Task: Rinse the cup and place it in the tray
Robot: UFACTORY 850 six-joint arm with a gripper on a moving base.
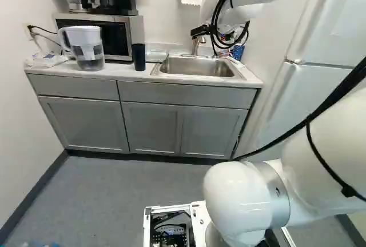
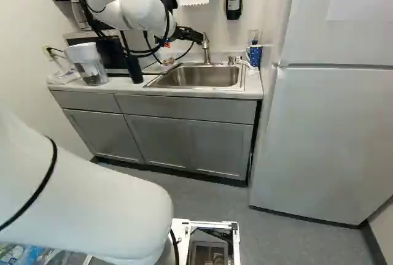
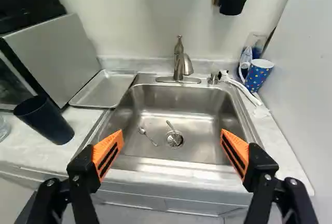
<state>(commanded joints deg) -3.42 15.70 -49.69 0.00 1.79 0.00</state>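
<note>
Kitchen counter [image 3: 31, 149] with a sink [image 3: 199, 123]; a dark cup [image 3: 45, 120] stands beside the metal tray [image 3: 105, 89]. The gripper [image 3: 171, 135] is open and empty. Likely step: fetching the cup; next, move across and grasp it.

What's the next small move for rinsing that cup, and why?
Probably ease the open tool sideways toward the dark blue cup: it stands on the counter near the tray, while the tool faces the sink, holding nothing.
</note>
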